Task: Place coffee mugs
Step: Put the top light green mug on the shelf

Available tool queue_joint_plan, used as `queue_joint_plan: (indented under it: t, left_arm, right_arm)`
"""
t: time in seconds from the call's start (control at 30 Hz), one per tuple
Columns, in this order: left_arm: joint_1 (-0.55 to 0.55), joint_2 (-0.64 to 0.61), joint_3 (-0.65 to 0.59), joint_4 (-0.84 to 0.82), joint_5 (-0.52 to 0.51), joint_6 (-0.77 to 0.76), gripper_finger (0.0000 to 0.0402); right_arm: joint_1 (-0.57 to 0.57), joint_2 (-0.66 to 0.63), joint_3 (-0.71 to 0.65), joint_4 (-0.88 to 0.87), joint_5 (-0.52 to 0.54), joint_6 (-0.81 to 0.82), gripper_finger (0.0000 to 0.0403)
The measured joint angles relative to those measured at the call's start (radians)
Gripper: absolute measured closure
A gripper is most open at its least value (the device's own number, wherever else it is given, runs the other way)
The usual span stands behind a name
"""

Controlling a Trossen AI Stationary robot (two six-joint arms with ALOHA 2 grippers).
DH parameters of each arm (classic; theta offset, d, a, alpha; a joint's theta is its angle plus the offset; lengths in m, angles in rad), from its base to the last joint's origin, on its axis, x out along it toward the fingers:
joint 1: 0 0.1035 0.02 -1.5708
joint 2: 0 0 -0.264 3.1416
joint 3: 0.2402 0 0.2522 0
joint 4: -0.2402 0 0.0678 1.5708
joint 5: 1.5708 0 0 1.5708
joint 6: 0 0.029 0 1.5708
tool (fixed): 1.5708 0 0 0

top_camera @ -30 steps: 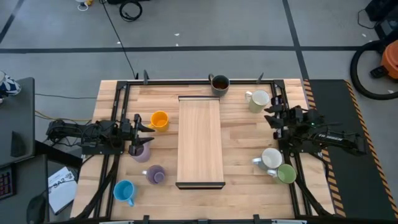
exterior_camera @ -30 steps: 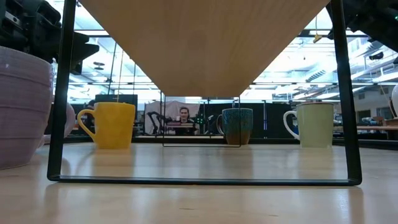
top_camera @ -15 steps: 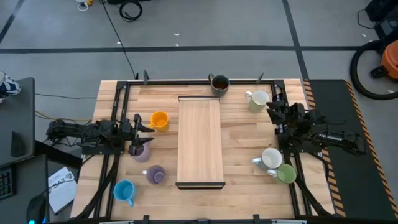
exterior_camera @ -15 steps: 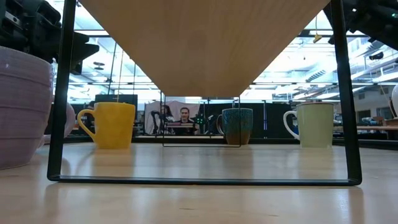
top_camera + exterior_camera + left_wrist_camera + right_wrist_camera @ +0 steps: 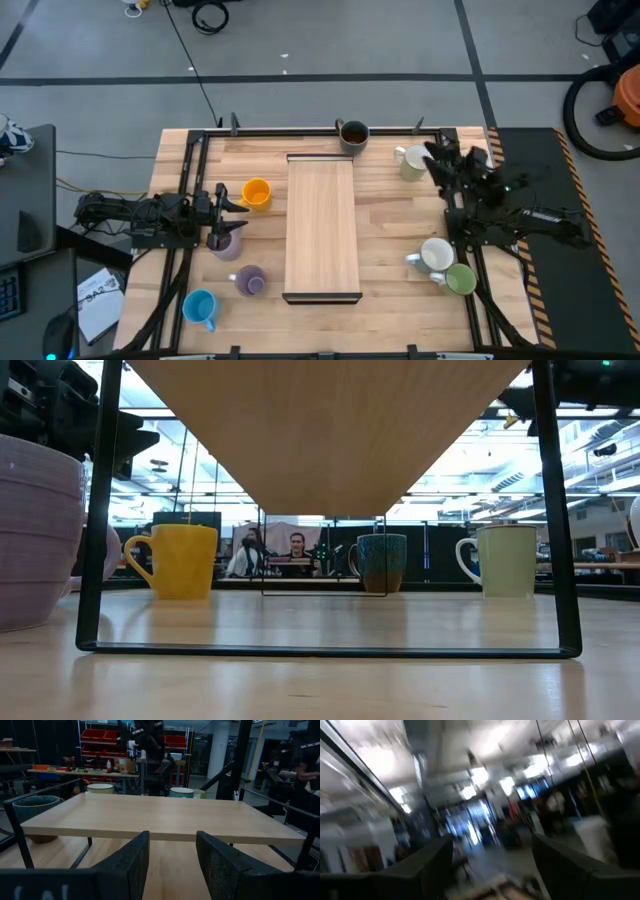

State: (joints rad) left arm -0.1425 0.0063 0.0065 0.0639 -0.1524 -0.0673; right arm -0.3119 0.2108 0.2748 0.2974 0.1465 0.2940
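Note:
Coffee mugs stand upright around a raised wooden shelf: a dark one at the far edge, a pale one at the far right, a white one and a green one at the near right. On the left are an orange one, two lavender ones and a light blue one. My left gripper hangs open beside the orange mug, over a lavender one. My right gripper is open, raised beside the pale mug, holding nothing.
The shelf stands on thin black legs, with open space beneath it. A black frame runs along the table's sides. People and workbenches show in the room beyond the far edge.
My right gripper has moved toward the table's far edge, up beside the pale mug, and has tipped upward; its wrist view is blurred by the motion. No mug has moved.

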Motion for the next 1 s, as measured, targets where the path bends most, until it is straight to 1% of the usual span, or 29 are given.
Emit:
queue_joint_plan:
  t: [0.17,0.23,0.27,0.37,0.53,0.67,0.8,0.87,1.0]
  left_arm:
    - [0.000,0.000,0.000,0.000,0.000,0.000,0.0232]
    - [0.000,0.000,0.000,0.000,0.000,0.000,0.0232]
    - [0.000,0.000,0.000,0.000,0.000,0.000,0.0232]
    - [0.000,0.000,0.000,0.000,0.000,0.000,0.0232]
    - [0.000,0.000,0.000,0.000,0.000,0.000,0.0232]
    - [0.000,0.000,0.000,0.000,0.000,0.000,0.0232]
    - [0.000,0.000,0.000,0.000,0.000,0.000,0.0232]
    - [0.000,0.000,0.000,0.000,0.000,0.000,0.0232]
    - [0.000,0.000,0.000,0.000,0.000,0.000,0.0232]
  right_arm:
    - [-0.001,0.175,0.242,-0.421,0.206,-0.006,0.0125]
    - [-0.002,0.245,0.330,-0.553,0.254,-0.006,0.0125]
    - [-0.005,0.278,0.372,-0.610,0.261,-0.005,0.0126]
    - [-0.024,0.371,0.479,-0.748,0.261,-0.005,0.0126]
    - [-0.075,0.500,0.608,-0.891,0.254,-0.005,0.0126]
    - [-0.128,0.576,0.665,-0.981,0.248,-0.005,0.0126]
    - [-0.185,0.633,0.676,-1.054,0.239,-0.005,0.0126]
    - [-0.215,0.659,0.676,-1.092,0.203,-0.004,0.0126]
    - [-0.264,0.709,0.676,-1.129,0.077,0.012,0.0126]
